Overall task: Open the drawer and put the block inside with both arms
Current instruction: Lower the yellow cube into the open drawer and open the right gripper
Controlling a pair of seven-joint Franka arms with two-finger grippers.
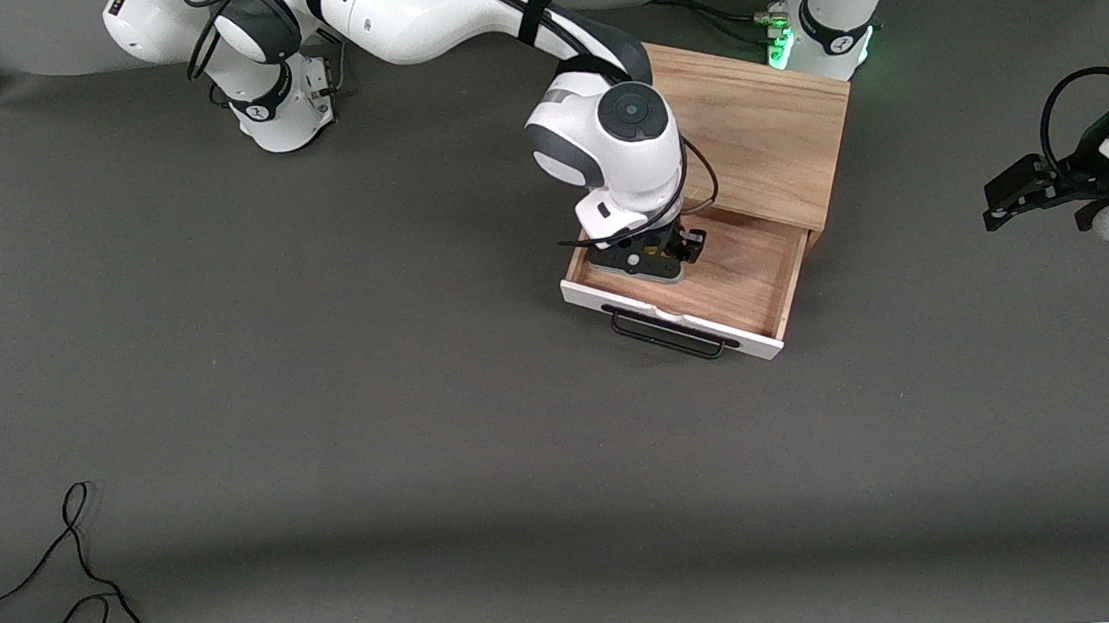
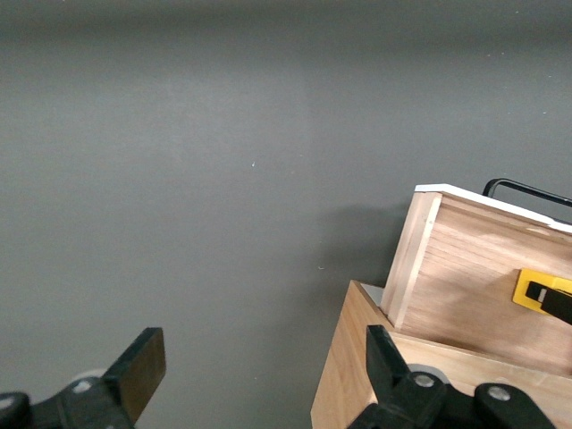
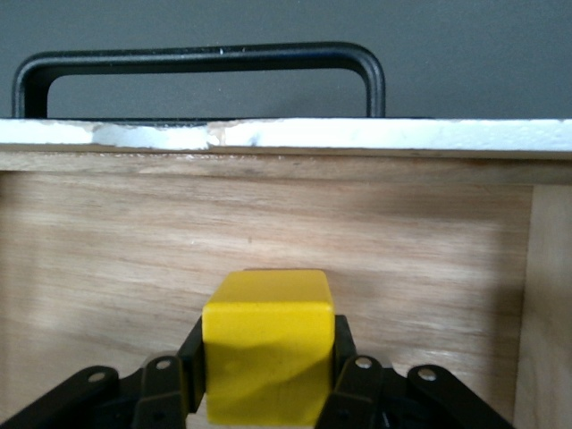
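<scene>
The drawer (image 1: 747,280) is pulled out of the light wooden box (image 1: 759,123), with its white front panel and black wire handle (image 1: 667,337) toward the front camera. My right gripper (image 1: 655,254) reaches down into the drawer and is shut on the yellow block (image 3: 268,344), held low over the wood floor (image 3: 268,223). I cannot tell whether the block touches the floor. The block also shows in the left wrist view (image 2: 532,288). My left gripper (image 1: 997,203) is open and empty in the air, beside the box toward the left arm's end; its own view (image 2: 264,349) shows dark table between the fingers.
Black cables (image 1: 87,593) lie on the grey table at the near edge toward the right arm's end. The left arm's green-lit base (image 1: 777,46) stands right beside the box's back corner.
</scene>
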